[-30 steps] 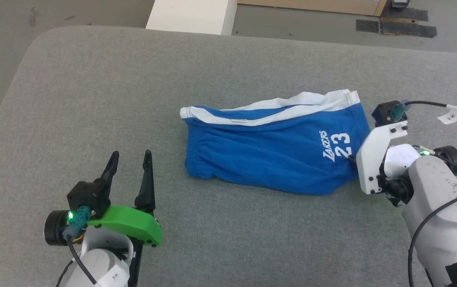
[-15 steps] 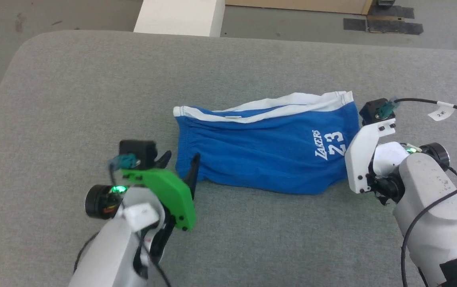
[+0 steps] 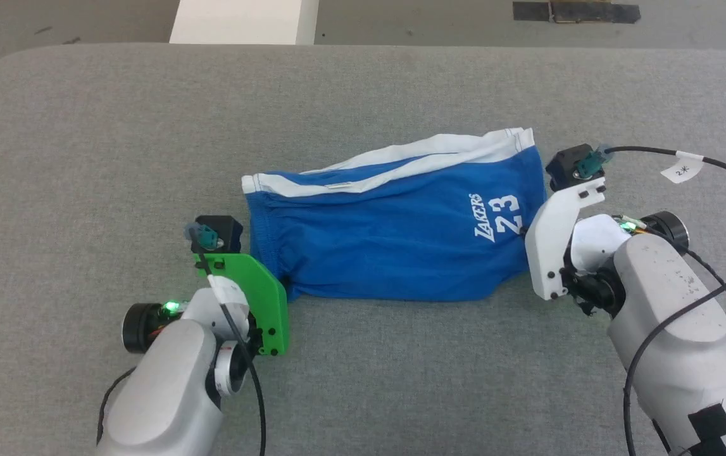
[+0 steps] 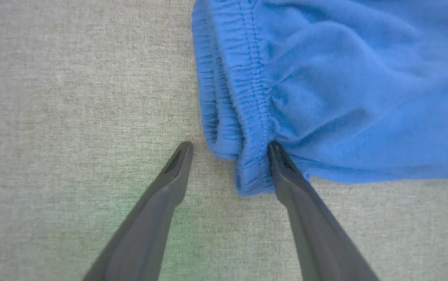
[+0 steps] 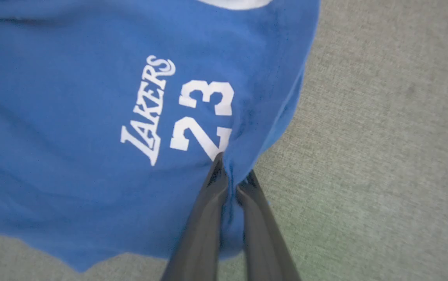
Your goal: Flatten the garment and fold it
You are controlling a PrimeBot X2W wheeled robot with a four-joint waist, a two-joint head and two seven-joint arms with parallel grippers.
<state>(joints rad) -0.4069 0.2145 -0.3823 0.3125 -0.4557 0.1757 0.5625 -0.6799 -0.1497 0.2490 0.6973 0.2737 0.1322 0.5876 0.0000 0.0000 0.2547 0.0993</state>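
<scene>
Right wrist view: fingers (image 5: 204, 222) pinch garment (image 5: 71, 156).

One blue garment (image 3: 388, 253) lies between two tools: one left tool (image 4: 229, 145), one right tool (image 5: 234, 166). Each tool has two dark fingers (image 4: 161, 203), four in all. Two pale robot arms (image 3: 166, 380), one behind each tool. One green cover plate (image 3: 255, 304) sits behind the left tool, one white cover plate (image 3: 546, 247) behind the right tool. The garment carries one white print (image 3: 495, 215), "Lakers 23", just ahead of the right tool. One grey tabletop (image 3: 84, 158) under both tools. One white block (image 3: 242, 19) far beyond the left tool. One paper label (image 3: 680, 170) hangs beside the right tool.
</scene>
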